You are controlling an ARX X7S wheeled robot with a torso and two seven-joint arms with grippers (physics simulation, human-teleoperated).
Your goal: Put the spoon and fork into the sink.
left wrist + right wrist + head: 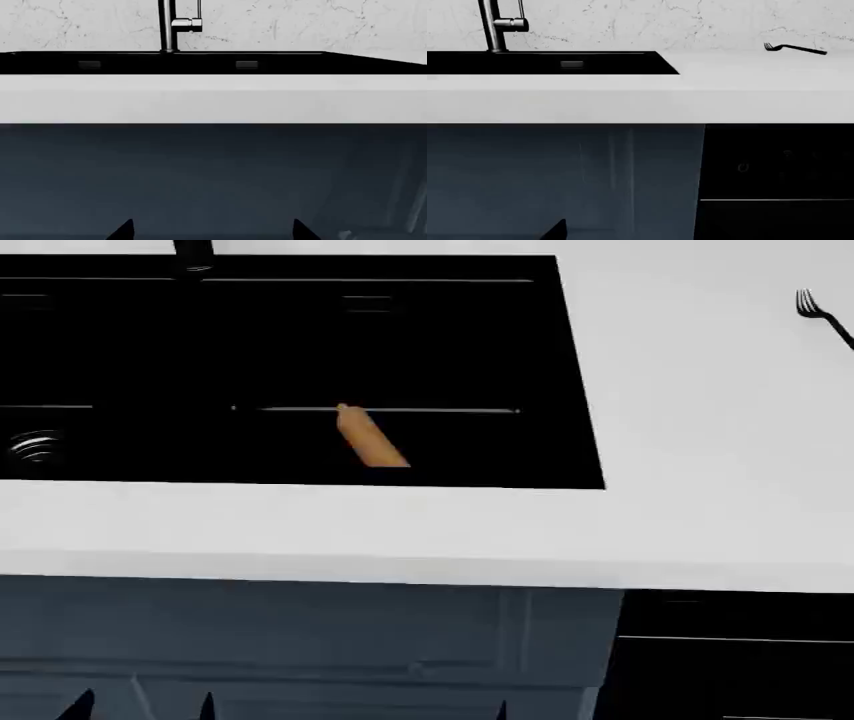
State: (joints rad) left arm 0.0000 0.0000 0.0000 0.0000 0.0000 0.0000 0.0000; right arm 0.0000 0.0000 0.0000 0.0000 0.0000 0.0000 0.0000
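The fork (821,312) lies on the white counter far to the right of the black sink (567,370), and the right wrist view shows the fork (794,48) near the back wall. The spoon is out of view. A thick tan rolling pin (370,438) lies in the sink's right basin. Both grippers hang low in front of the cabinet, below the counter edge. My left gripper (213,231) is open and empty. Only one fingertip (555,230) of my right gripper (640,231) shows. It sits far off centre, so the jaws stand open, and the other fingertip is lost against the dark panel.
A tall black faucet (168,25) stands behind the sink, and a chrome drain (34,448) shows in the left basin. The white counter (400,530) overhangs a blue-grey cabinet front (307,640). A black appliance panel (774,165) sits to the cabinet's right.
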